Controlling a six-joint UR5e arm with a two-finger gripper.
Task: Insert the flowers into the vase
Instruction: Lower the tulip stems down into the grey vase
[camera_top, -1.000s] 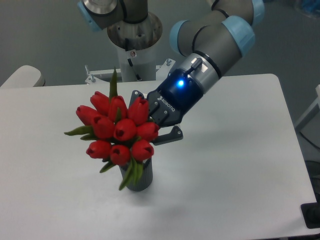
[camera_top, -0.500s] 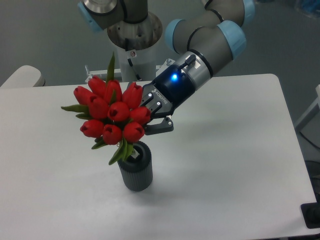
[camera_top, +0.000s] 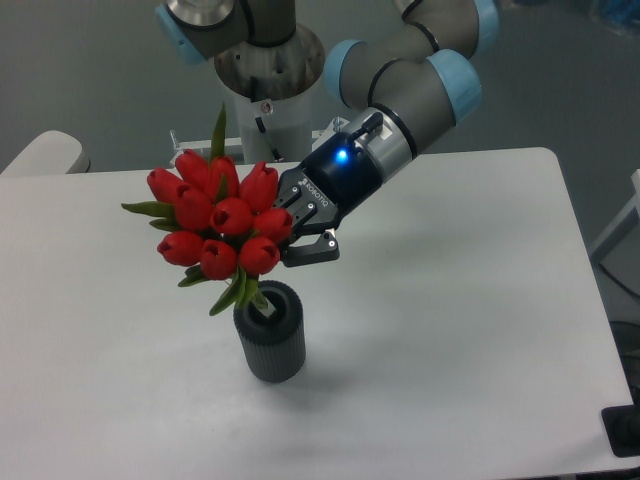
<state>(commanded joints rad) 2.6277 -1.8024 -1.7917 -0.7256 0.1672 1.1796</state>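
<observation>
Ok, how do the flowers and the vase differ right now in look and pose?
The flowers are bright red heads with green leaves; the vase is dark grey and ribbed. The flowers are wider than the vase. The flowers hang tilted in the hand, stem tips at the mouth; the vase stands upright on the table.

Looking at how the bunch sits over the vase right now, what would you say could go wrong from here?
1. The flowers hang tilted, with only the lower leaves and stem end at the mouth of the vase; a leaf could catch the rim instead of sliding in.
2. The bunch is wider than the small, narrow vase, so a sideways push might tip it over.
3. The gripper holds the stems behind the heads, out of view, so the grip may be slipping unseen.
</observation>
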